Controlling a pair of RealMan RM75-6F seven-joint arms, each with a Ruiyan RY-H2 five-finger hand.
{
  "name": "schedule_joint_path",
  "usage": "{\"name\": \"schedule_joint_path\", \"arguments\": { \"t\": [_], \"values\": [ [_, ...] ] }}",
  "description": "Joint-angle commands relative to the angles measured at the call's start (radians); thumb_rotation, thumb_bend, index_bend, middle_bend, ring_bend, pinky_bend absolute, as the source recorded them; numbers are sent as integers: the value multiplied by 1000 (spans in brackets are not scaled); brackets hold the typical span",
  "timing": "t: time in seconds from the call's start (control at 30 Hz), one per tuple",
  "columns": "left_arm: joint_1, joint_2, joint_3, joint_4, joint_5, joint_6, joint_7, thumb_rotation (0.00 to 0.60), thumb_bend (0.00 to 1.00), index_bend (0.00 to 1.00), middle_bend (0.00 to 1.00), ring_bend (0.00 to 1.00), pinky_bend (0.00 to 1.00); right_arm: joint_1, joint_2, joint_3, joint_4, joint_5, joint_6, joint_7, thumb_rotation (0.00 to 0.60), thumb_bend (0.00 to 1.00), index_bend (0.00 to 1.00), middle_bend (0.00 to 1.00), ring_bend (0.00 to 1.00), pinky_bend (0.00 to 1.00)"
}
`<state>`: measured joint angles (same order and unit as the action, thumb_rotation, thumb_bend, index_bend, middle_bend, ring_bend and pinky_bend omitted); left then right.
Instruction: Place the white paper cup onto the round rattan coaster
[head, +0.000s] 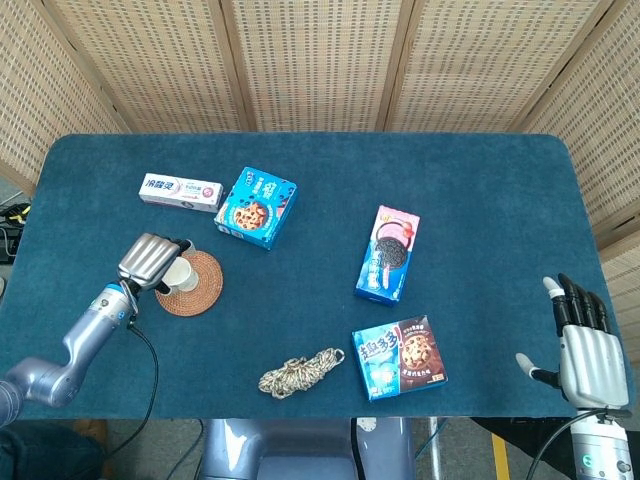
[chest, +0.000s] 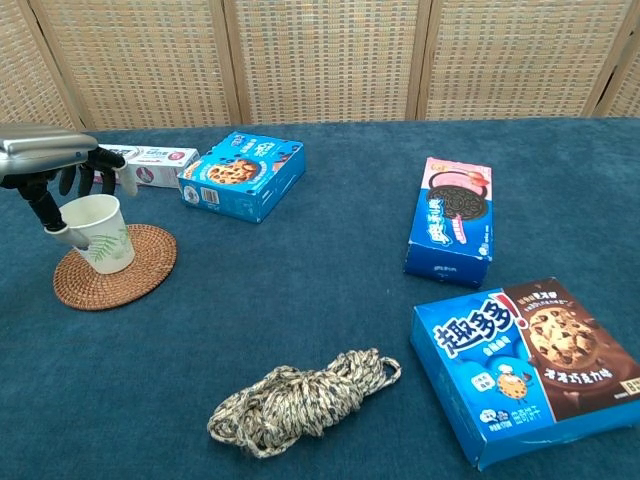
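A white paper cup (chest: 100, 233) with a green leaf print is upright over the left half of the round rattan coaster (chest: 135, 268), leaning slightly. My left hand (chest: 48, 160) comes in from the left and pinches the cup's rim, thumb outside, the other fingers curled above it. From the head view, the cup (head: 178, 275) sits on the coaster (head: 200, 285) just beside my left hand (head: 150, 262). Off the table's near right corner hangs my right hand (head: 585, 343), fingers spread and holding nothing; the chest view does not show it.
Behind the coaster lie a toothpaste box (chest: 150, 160) and a blue cookie box (chest: 243, 174). A coil of rope (chest: 305, 400) lies near the front edge. A pink-and-blue Oreo box (chest: 452, 220) and a chocolate-chip cookie box (chest: 525, 365) are on the right.
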<state>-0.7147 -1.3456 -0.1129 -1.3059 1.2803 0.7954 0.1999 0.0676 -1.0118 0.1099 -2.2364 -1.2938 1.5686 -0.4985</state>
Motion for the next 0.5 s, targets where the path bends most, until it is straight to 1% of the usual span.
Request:
{"name": "schedule_joint_path", "arguments": {
  "t": [0.03,0.13,0.3,0.4,0.5],
  "values": [
    [-3,7,4,-9,4,-1,2,600,0,3,72,134,310,0,0,0,0,1,0,1,600,0,34,0,0,0],
    [-3,18,7,-21,-1,-4,4,600,0,0,12,82,272,0,1,-1,-1,0,0,1,600,0,34,0,0,0],
    [5,48,12,-52,1,10,2,600,0,0,0,14,211,-2,4,-1,-3,-4,3,7,600,0,35,0,0,0],
    [25,88,10,-91,18,56,-22,600,0,0,0,0,125,-3,6,-2,-5,-7,4,10,600,0,35,0,0,0],
    [72,160,7,-153,47,141,-79,600,0,0,0,0,27,-4,9,-5,-8,-13,4,13,600,0,35,0,0,0]
  ]
}}
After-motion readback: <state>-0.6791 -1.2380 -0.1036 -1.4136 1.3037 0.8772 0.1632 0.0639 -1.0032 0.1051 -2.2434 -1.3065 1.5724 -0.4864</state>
